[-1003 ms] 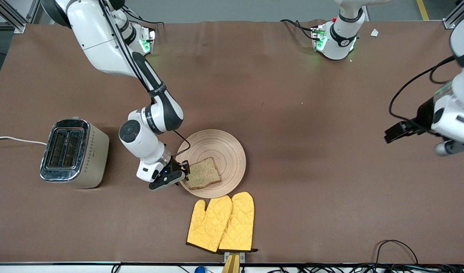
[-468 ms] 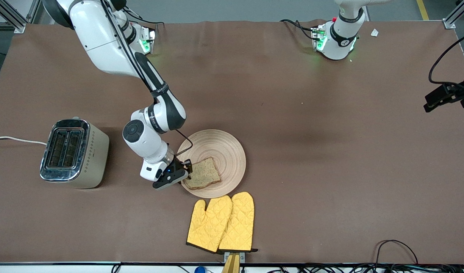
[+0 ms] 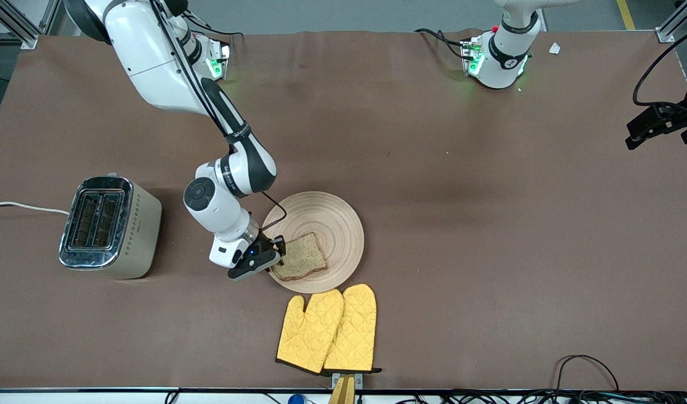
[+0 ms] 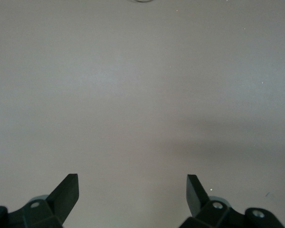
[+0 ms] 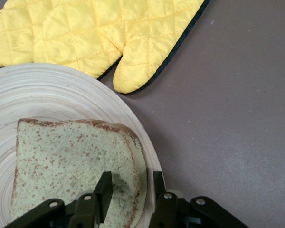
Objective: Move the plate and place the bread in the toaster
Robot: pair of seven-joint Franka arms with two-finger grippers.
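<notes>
- I am closing my right gripper (image 5: pixel 129 190) over the crust edge of the bread (image 3: pixel 299 256), one finger lying on top of the slice, the other at its edge just inside the rim. The jaws have been narrowing over the last second; I cannot tell yet whether they are truly pinching it.
- The bread is lying flat on the plate (image 3: pixel 332 216), on the part of it toward the front camera, touching the wood.
- My wrist is holding nearly still over the slice while the jaws close, so I am judging the pick as about to begin; the lift and the carry are not yet done.
- The plate is sitting mid-table, its rim touching the yellow oven mitts (image 3: pixel 327 329), which lie nearer the front camera.
- The toaster (image 3: pixel 109 225) is standing toward the right arm's end of the table, well apart from the plate, both slots empty and facing up.
- My left gripper (image 4: pixel 132 192) is waiting over bare table (image 4: pixel 142 95) at the left arm's end, fingers spread wide, holding nothing; it has been pulling away to that end.
- I am making out small print on the toaster's side and on my forearm band, too small to read.
</notes>
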